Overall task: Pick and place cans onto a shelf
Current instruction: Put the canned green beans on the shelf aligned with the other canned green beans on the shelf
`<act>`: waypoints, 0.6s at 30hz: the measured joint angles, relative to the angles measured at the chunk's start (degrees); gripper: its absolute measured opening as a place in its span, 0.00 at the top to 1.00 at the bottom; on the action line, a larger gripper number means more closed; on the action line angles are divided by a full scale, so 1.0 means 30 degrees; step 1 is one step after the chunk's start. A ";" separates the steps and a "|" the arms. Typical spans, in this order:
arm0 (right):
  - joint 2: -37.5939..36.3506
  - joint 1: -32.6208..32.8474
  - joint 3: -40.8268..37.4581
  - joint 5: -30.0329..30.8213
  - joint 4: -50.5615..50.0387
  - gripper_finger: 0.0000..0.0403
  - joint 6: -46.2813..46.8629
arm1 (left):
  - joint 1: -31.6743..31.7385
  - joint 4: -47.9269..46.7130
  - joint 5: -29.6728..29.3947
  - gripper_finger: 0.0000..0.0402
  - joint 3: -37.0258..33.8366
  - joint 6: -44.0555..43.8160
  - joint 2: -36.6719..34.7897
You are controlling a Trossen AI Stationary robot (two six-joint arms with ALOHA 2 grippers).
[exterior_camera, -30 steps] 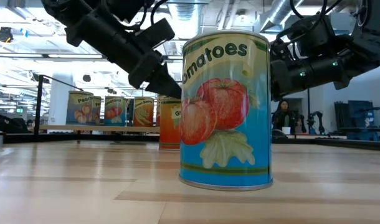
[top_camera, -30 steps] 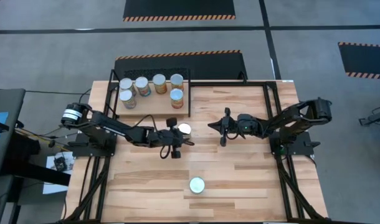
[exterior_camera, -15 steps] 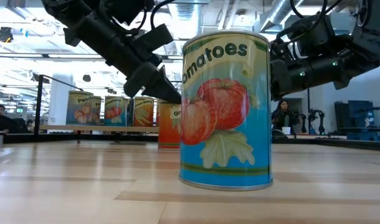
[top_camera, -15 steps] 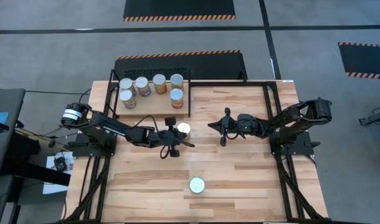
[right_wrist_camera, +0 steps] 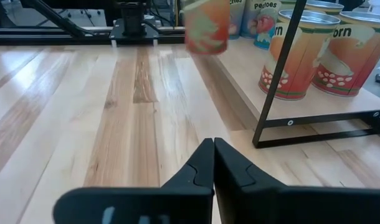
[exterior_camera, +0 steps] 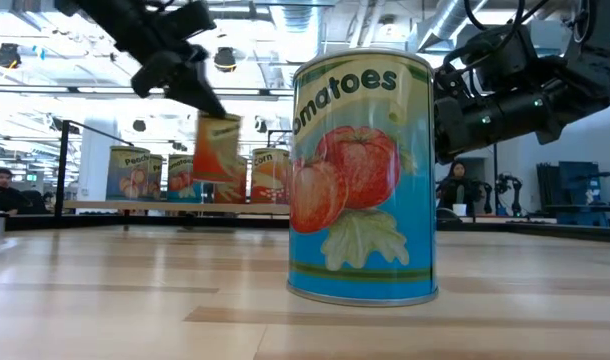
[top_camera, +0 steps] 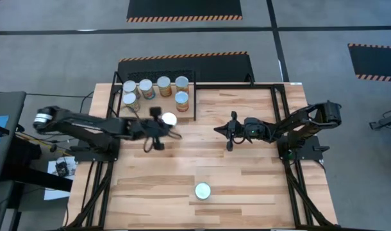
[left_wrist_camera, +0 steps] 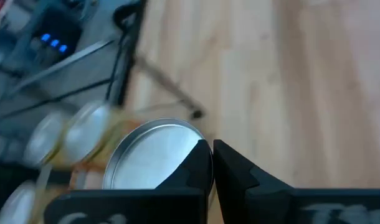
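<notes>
My view from up top: table [top_camera: 247, 173] with the shelf [top_camera: 158, 113] at its far left corner, six cans [top_camera: 164, 86] standing on it in two rows. My left gripper [top_camera: 158, 125] is just off the shelf's front edge, clamped on an orange can [top_camera: 168, 119] and holding it clear off the wood, about level with the shelf tins. Right gripper [top_camera: 226, 131] sits to the shelf's right, fingers pressed together, nothing in them. A tomato can [top_camera: 202, 190] stands alone, well out in front of the shelf.

Blue tomato can [exterior_camera: 361, 175], orange corn cans [right_wrist_camera: 299, 53], pale wood shelf [right_wrist_camera: 252, 87].
</notes>
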 joint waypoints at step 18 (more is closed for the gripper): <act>0.0000 0.0000 0.0000 -0.0029 0.0342 0.94 0.0153 | 0.7266 0.5746 0.2682 1.00 -0.3783 -0.0492 -0.1424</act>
